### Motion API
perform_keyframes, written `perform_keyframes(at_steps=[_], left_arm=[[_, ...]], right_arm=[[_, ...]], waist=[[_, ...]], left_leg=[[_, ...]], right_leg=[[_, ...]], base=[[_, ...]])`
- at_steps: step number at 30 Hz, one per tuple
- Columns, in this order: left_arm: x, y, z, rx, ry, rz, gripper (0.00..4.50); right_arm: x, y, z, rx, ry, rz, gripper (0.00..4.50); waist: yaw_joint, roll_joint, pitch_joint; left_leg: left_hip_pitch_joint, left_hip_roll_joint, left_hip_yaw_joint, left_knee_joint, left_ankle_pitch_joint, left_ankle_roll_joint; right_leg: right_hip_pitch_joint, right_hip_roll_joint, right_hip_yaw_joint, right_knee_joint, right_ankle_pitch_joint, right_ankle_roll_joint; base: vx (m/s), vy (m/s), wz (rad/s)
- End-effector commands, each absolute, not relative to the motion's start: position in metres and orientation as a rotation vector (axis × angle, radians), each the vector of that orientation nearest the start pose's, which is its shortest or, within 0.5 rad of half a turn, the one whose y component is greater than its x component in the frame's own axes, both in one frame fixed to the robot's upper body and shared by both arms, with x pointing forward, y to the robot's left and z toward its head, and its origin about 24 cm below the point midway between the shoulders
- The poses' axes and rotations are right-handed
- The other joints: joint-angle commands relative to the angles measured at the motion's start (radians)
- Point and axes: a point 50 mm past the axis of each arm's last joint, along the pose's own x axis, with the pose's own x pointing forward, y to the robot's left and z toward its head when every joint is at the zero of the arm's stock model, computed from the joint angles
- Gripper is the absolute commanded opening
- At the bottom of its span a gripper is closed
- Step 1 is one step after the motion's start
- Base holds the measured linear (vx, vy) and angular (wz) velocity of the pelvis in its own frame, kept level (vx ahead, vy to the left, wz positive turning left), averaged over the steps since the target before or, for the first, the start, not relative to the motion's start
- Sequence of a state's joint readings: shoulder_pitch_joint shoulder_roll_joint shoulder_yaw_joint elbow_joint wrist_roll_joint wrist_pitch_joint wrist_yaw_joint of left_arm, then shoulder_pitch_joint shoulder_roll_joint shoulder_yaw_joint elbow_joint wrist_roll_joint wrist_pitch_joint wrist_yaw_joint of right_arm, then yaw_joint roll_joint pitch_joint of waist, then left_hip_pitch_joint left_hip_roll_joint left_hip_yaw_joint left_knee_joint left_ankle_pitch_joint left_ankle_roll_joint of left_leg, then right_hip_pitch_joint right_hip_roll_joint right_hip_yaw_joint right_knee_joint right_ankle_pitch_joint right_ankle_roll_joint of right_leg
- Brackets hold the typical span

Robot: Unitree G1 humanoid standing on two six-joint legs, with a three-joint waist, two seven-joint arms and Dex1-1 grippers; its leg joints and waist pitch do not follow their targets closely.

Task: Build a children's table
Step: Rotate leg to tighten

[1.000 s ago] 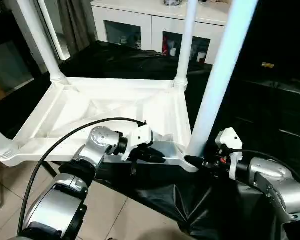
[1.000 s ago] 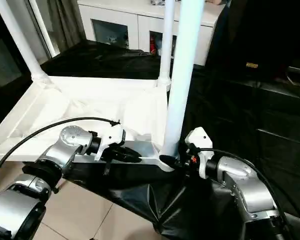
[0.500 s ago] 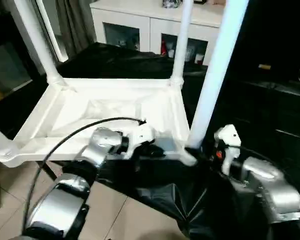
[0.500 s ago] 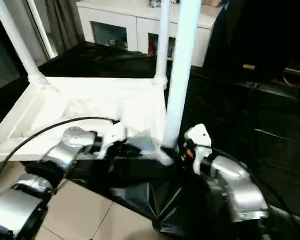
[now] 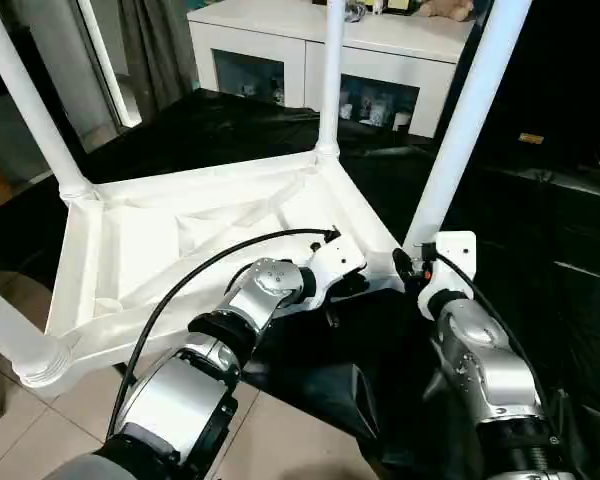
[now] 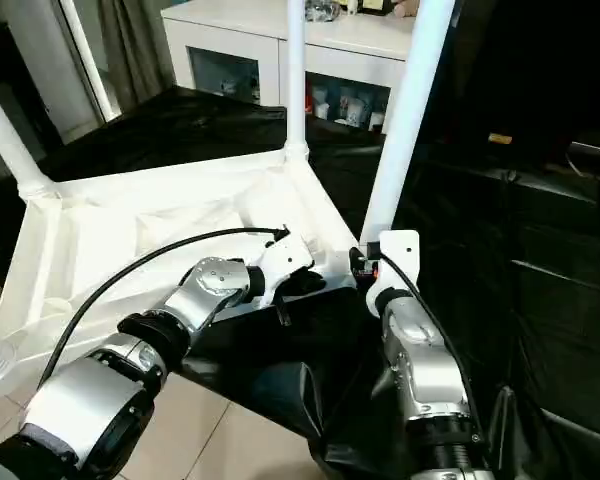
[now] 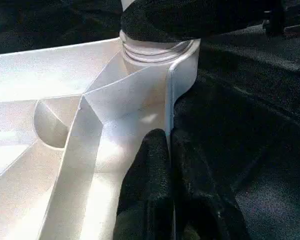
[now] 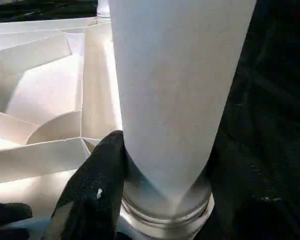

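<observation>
The children's table lies upside down, its white ribbed top (image 5: 180, 240) on black cloth with legs standing up from the corner sockets. My left gripper (image 5: 352, 285) is shut on the thin rim wall of the top beside the near right corner; both black fingers (image 7: 150, 165) pinch that wall. My right gripper (image 5: 408, 268) is at the foot of the near right leg (image 5: 465, 120). One black finger (image 8: 97, 180) presses against the leg just above its socket (image 8: 165, 215). The other finger is lost against the dark cloth.
A white cabinet with glass doors (image 5: 310, 50) stands behind the table. Black cloth (image 5: 540, 230) covers the surface to the right and back. Tiled floor (image 5: 280, 440) lies below the near edge. The near left leg (image 5: 10, 335) overhangs that floor.
The table top has swung, its near right corner moving away from me and upward in view. Both arms went forward with it; the right forearm now points ahead instead of coming in from the right.
</observation>
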State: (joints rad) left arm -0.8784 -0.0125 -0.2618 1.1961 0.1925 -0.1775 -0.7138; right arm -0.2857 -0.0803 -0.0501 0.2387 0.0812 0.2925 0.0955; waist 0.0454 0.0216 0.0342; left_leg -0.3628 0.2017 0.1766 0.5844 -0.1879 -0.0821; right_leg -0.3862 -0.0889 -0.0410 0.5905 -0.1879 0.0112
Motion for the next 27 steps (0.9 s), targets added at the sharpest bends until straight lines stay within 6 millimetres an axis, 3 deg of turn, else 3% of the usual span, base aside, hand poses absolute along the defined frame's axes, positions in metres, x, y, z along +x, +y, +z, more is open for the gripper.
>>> perform_keyframes(at_steps=[1,3,8,11,12,15,19,22,23,27], left_arm=[[0.354,0.04,0.042,0.484,0.307,-1.008,0.0],[0.354,0.045,0.041,0.496,0.315,-1.017,0.0],[0.352,0.053,0.039,0.509,0.319,-1.082,0.0],[0.348,0.056,0.04,0.508,0.296,-1.182,0.0],[0.345,0.063,0.041,0.559,0.278,-1.254,0.0],[0.344,0.067,0.043,0.567,0.268,-1.299,0.0],[0.341,0.061,0.049,0.601,0.21,-1.39,0.0],[0.339,0.055,0.052,0.598,0.175,-1.431,0.0],[0.339,0.054,0.053,0.596,0.17,-1.433,0.0],[0.342,0.043,0.063,0.552,0.087,-1.405,0.0]], right_arm=[[0.293,-0.139,0.011,0.059,0.36,0.166,2.6],[0.294,-0.143,0.018,0.06,0.313,0.181,2.74],[0.291,-0.154,0.029,-0.017,0.275,0.33,3.18],[0.288,-0.171,0.035,-0.044,0.259,0.371,3.18],[0.285,-0.191,0.043,-0.025,0.232,0.383,3.18],[0.278,-0.206,0.051,-0.009,0.209,0.439,3.18],[0.264,-0.212,0.063,0.018,0.19,0.582,3.18],[0.263,-0.215,0.064,0.017,0.187,0.586,3.18],[0.263,-0.216,0.064,0.017,0.188,0.588,3.18],[0.25,-0.217,0.064,0.021,0.213,0.677,3.18]], waist=[[-0.005,0.0,-0.042],[-0.006,-0.005,-0.041],[-0.015,-0.005,-0.047],[-0.011,-0.006,-0.056],[-0.009,-0.002,-0.058],[-0.001,-0.001,-0.06],[0.003,0.008,-0.057],[0.004,0.006,-0.053],[0.005,0.011,-0.052],[0.018,0.006,-0.054]], left_leg=[[0.009,0.016,-0.01,-0.088,-0.347,0.003],[0.01,0.016,-0.009,-0.088,-0.357,0.008],[-0.01,0.015,-0.015,-0.087,-0.294,0.024],[-0.01,0.014,-0.006,-0.068,-0.18,0.073],[-0.01,0.012,-0.004,-0.064,-0.142,0.089],[-0.007,0.016,-0.001,-0.057,-0.106,0.134],[-0.003,0.021,-0.002,-0.057,-0.144,0.145],[0.0,0.023,-0.001,-0.061,-0.181,0.125],[0.004,0.024,0.001,-0.062,-0.201,0.104],[0.003,0.025,0.002,-0.059,-0.188,0.109]], right_leg=[[0.024,-0.043,0.026,-0.095,-0.353,-0.147],[0.022,-0.044,0.027,-0.098,-0.368,-0.145],[0.041,-0.045,0.023,-0.089,-0.3,-0.143],[0.042,-0.043,0.026,-0.07,-0.11,-0.204],[0.044,-0.042,0.025,-0.064,-0.039,-0.225],[0.05,-0.043,0.026,-0.052,0.083,-0.27],[0.05,-0.045,0.024,-0.053,0.057,-0.287],[0.046,-0.045,0.023,-0.06,-0.013,-0.287],[0.042,-0.045,0.024,-0.063,-0.054,-0.288],[0.047,-0.047,0.026,-0.06,-0.041,-0.28]], base=[[0.0,0.0,0.0],[0.0,0.0,0.0],[0.0,0.0,0.0],[0.0,0.0,0.0],[0.0,0.0,0.0],[0.0,0.0,0.0],[0.0,0.0,0.0],[0.0,0.0,0.0],[0.0,0.0,0.0],[0.0,0.0,0.0]])
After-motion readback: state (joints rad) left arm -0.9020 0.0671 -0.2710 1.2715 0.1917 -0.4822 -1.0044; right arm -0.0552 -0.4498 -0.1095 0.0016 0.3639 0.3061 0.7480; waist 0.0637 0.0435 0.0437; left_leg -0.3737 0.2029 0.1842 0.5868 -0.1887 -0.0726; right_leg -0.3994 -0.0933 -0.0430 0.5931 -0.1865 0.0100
